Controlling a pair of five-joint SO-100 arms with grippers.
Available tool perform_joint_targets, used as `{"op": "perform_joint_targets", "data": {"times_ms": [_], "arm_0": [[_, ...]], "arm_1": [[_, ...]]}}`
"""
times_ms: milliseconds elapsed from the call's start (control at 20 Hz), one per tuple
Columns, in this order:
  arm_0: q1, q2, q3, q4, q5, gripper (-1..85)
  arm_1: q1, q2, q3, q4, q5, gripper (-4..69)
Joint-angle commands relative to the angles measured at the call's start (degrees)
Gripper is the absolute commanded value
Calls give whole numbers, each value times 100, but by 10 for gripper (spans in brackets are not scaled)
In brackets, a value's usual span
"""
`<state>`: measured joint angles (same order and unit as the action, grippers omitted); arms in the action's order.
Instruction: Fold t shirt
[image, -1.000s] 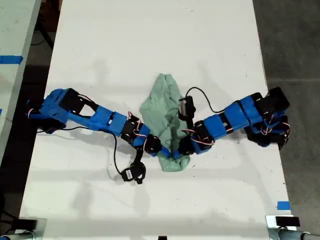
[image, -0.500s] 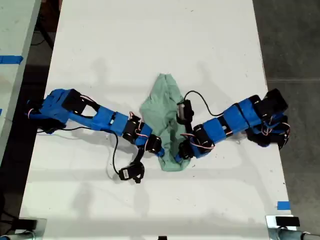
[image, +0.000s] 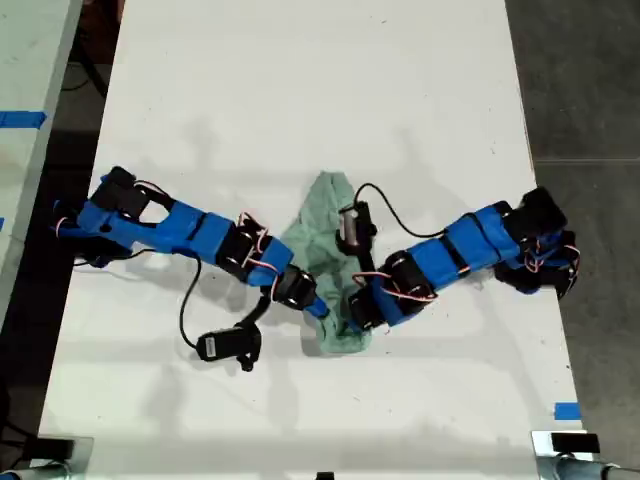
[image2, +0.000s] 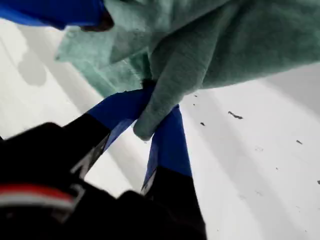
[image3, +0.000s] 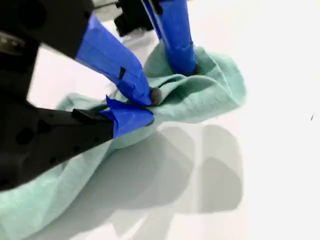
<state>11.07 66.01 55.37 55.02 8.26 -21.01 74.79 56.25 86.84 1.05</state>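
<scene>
You see the mint-green t shirt (image: 325, 262) bunched lengthwise at the middle of the white bench (image: 310, 90). Two blue arms reach in from the exterior view's left and right, their tips meeting on the cloth's near end.

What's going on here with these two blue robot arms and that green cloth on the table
Two blue arms are working a pale mint-green t shirt on a white table. It lies bunched in a narrow, wrinkled strip, not neatly folded. My first gripper is shut on a fold of the cloth, and my second gripper pinches the cloth too. In the exterior view both grippers meet at the strip's lower end, one arm reaching in from each side.
</scene>
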Motion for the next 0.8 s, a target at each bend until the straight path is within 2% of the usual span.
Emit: {"op": "perform_joint_targets", "data": {"times_ms": [0,100,300,400,500,550,650,750], "arm_0": [[-536,1310,-35,677,352,-3],[-1072,1723,114,1169,536,-3],[-2153,2566,1055,1617,773,-3],[-2602,2962,1477,1723,853,9],[-2979,3190,1564,2092,826,170],[-3155,3313,1564,2250,861,211],[-3516,3762,1564,2461,984,266],[-3973,4535,1696,2619,1116,269]], "arm_1": [[677,1336,158,35,-562,4],[1274,1881,404,18,-1107,4],[2566,2584,958,-53,-2188,12],[3287,3050,1424,-35,-2558,139],[4078,3498,1661,272,-3006,290],[4465,3656,1617,536,-3261,340],[5089,3920,1380,1055,-3691,374],[5511,4403,1380,1283,-3999,361]]}}
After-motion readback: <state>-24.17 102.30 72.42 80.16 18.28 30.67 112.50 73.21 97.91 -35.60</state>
